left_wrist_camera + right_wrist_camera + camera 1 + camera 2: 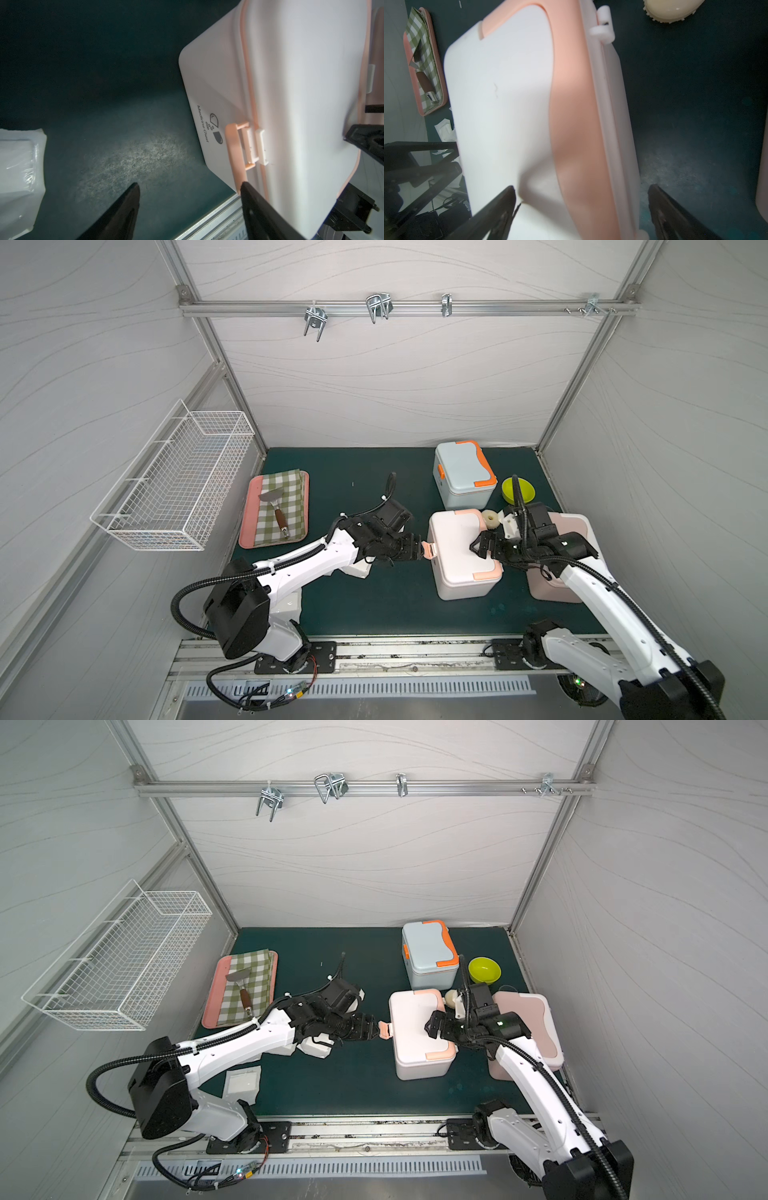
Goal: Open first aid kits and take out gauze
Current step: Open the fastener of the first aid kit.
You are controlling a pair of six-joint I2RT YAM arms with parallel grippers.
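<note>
With left end effector [419, 551] and right end effector [478, 546] both spread empty, tugging the latch [429, 549] could skid the kit [457, 576].

Green mat [374, 605] holds white kit [457, 539], pink kit [528, 1019], blue kit [461, 472], tray [250, 510], bowl [517, 489], gauze [243, 1081].

A lab test cell — aluminium frame [409, 308], white wall panels [395, 377], green mat [353, 472].
</note>
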